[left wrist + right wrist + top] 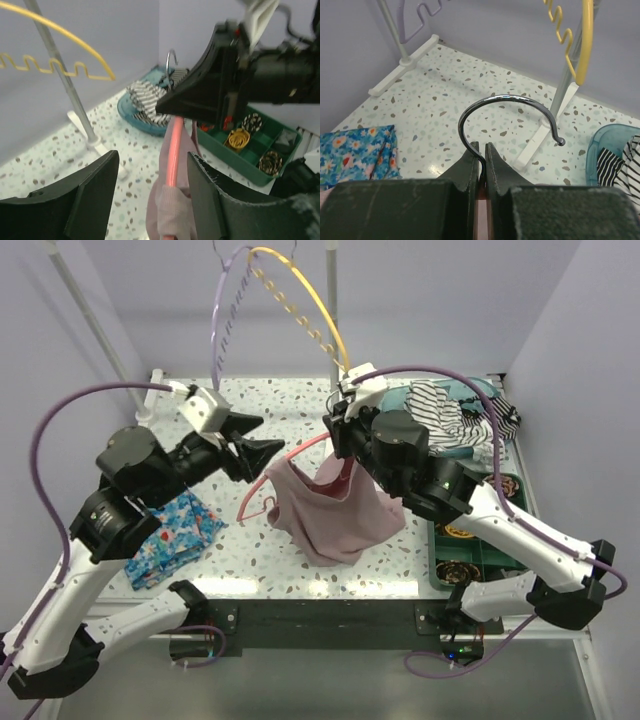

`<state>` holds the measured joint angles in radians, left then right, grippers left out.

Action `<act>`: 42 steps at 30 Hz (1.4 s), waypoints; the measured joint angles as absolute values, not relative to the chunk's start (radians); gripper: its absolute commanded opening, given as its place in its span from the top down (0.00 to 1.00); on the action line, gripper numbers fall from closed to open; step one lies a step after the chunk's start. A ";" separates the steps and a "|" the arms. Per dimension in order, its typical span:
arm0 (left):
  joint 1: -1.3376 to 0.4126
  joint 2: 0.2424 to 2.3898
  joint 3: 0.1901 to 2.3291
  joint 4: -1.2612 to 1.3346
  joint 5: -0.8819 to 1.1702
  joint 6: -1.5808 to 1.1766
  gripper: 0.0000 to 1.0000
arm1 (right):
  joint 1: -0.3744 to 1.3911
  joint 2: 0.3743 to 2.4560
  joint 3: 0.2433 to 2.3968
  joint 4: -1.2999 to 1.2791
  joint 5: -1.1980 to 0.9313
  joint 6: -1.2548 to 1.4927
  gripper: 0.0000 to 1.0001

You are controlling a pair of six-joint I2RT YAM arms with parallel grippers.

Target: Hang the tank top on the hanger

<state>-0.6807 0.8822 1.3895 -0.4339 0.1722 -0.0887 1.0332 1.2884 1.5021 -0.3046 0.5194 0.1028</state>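
Note:
The dusty-pink tank top [335, 512] hangs over the coral-pink hanger [301, 450] above the table's middle. My right gripper [341, 436] is shut on the hanger's neck, just under the metal hook [510, 98]; in the right wrist view the jaws [482, 159] pinch the pink stem. My left gripper [256, 454] stands open at the hanger's left arm. In the left wrist view the hanger rod [174, 145] and a tank top strap [176, 212] wrapped over it lie between the fingers [215, 200], nearer the right one, with a gap on the left.
A lilac hanger [226, 310] and a yellow hanger [305, 292] hang on the rack at the back. Blue floral cloth [172, 536] lies at the left. The striped garment [447, 412] fills a teal basket at back right. A green tray [482, 545] sits at the right edge.

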 measured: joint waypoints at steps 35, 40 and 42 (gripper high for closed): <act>-0.681 0.752 0.986 -0.491 0.245 -0.123 1.00 | 1.033 1.284 1.392 -0.256 0.467 0.158 1.00; -0.681 0.709 0.914 -0.451 0.228 -0.158 1.00 | 1.033 1.309 1.383 -0.253 0.467 0.160 0.77; -0.681 0.688 0.881 -0.432 0.207 -0.178 1.00 | 1.033 1.322 1.380 -0.251 0.463 0.163 0.66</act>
<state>-0.6811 0.6876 0.8810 -0.4320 0.2070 -0.1783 1.0332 1.3216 1.3804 -0.2512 0.4625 0.1631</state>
